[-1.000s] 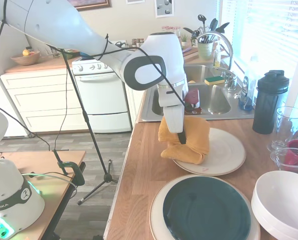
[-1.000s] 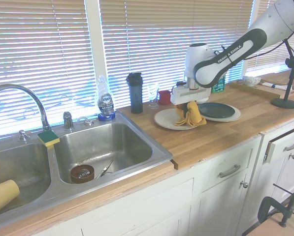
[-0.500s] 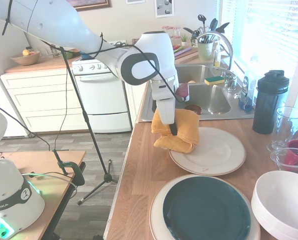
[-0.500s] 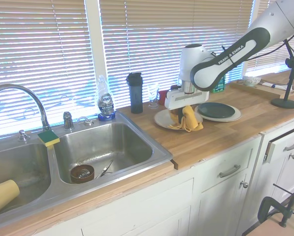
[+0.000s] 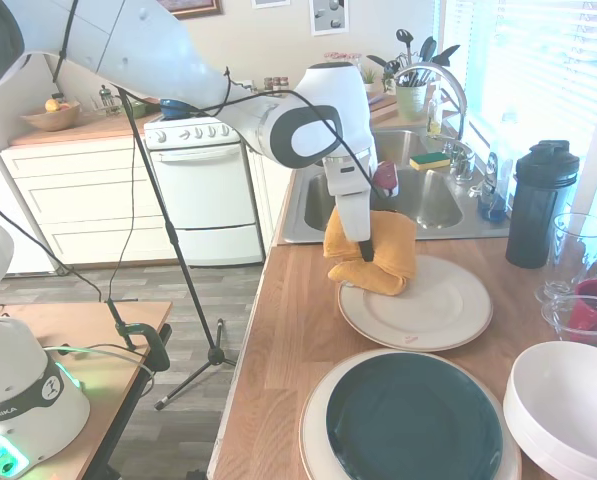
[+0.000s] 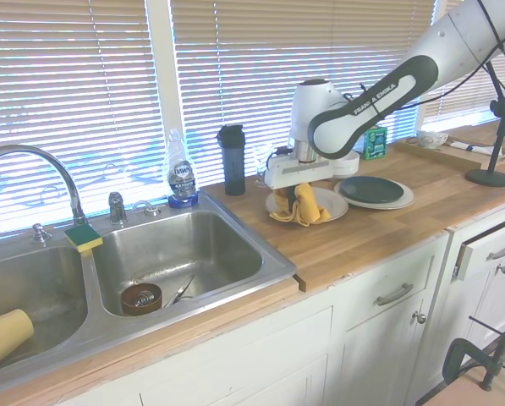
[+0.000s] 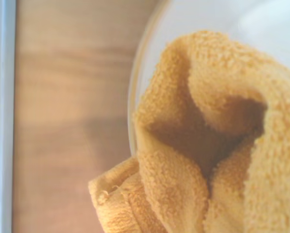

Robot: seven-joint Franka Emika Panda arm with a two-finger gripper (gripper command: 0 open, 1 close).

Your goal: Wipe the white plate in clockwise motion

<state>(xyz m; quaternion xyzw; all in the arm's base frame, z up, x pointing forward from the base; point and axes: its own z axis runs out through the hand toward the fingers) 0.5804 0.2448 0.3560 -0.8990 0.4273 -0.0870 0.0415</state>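
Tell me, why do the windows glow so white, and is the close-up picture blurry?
In both exterior views daylight through the blinds is overexposed, washing out whatever lies outside. In the first exterior view the same light whitens the upper right corner, and the white plate looks pale. The wrist view is soft: the orange cloth shows some weave, but the wooden counter is blurred.

Pincer (image 5: 366,250) downward, clamped closed

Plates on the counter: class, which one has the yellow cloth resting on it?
The bare white plate nearest the sink: the gripper presses the cloth onto its edge. The other plate carries a dark plate.
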